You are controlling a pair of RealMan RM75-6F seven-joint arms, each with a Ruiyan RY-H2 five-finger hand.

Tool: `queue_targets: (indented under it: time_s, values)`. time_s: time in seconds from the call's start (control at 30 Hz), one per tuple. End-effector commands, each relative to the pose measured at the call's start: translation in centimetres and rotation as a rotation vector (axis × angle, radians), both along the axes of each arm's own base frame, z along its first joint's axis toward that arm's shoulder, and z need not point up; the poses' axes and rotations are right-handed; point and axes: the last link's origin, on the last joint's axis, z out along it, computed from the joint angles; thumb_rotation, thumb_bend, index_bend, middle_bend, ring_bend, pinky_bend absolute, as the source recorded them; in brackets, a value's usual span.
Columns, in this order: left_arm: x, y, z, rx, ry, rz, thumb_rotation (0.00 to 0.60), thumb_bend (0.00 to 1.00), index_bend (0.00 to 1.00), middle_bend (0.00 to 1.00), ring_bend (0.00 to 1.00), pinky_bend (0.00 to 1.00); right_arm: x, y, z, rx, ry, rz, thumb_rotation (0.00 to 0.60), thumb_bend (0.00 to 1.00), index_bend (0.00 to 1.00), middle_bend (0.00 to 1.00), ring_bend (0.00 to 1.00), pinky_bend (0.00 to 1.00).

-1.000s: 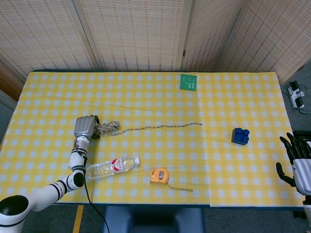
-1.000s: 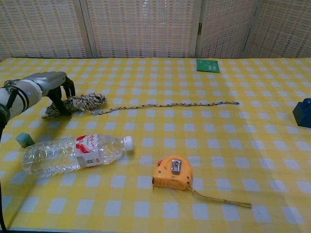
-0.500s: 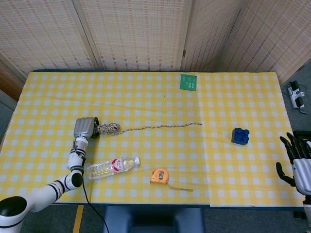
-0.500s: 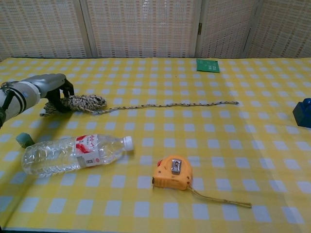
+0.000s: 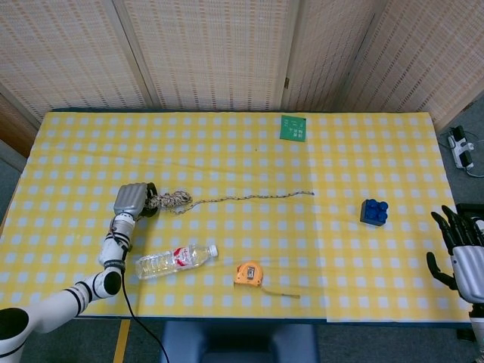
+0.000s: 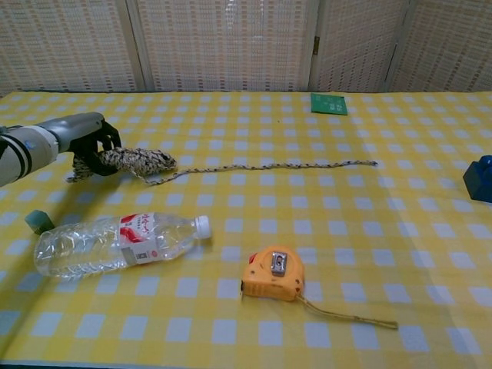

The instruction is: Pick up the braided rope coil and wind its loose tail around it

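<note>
Left hand: my left hand [image 6: 86, 142] at the left of the frame, fingers closed around the near end of the braided rope coil [image 6: 137, 161]; I judge it grasped.
Right hand: my right hand [image 5: 461, 253] at the lower right edge of the head view, off the tabletop [image 5: 227, 162], fingers apart, holding nothing.
Coil position: left of centre on the checked cloth; whether it sits on the cloth or is just raised, I cannot tell.
Loose tail: loose tail [image 6: 269, 165] lies stretched across the cloth toward the right, its far end near mid-frame.
Nearby: water bottle [image 6: 119, 244] below the coil; tape measure [image 6: 273, 274] lower centre; blue block [image 5: 374, 211] at right.
Risk: grip takes only one end, so the coil may unravel or slip on lifting; the dragging tail could snag the bottle.
Change: a second ago the coil looked looser and the hand was more open; now the hand is closed further and the coil bunched tighter.
</note>
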Motion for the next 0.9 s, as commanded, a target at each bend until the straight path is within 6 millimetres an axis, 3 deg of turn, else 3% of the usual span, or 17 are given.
queue_targets:
  time_s: [0.03, 0.2, 0.5, 0.63, 0.9]
  values:
    - [0.3, -0.4, 0.8, 0.012, -0.067, -0.029, 0.600, 0.67, 0.67, 0.65, 0.63, 0.71, 0.9, -0.8, -0.2, 0.025, -0.003, 0.037, 0.600, 0.51, 0.00, 0.00, 0.08, 0.00]
    - [1.2, -1.2, 1.6, 0.018, -0.150, -0.084, 0.600, 0.67, 0.68, 0.66, 0.64, 0.71, 3.0, -3.4, -1.0, 0.087, 0.011, 0.104, 0.600, 0.51, 0.01, 0.06, 0.11, 0.00]
    - [2.8, -3.0, 2.8, 0.007, -0.221, -0.183, 0.600, 0.67, 0.69, 0.67, 0.65, 0.72, 6.4, -8.5, -3.4, 0.181, 0.032, 0.157, 0.600, 0.51, 0.17, 0.12, 0.16, 0.06]
    - [3.7, -4.7, 3.5, -0.039, -0.232, -0.246, 0.600, 0.67, 0.69, 0.67, 0.65, 0.72, 8.5, -12.2, -5.5, 0.255, 0.051, 0.171, 0.600, 0.51, 0.20, 0.12, 0.16, 0.06]
    - [4.5, -6.1, 3.8, -0.078, -0.248, -0.276, 0.600, 0.67, 0.69, 0.67, 0.65, 0.72, 10.4, -17.7, -8.8, 0.326, 0.102, 0.142, 0.600, 0.51, 0.29, 0.14, 0.16, 0.06]
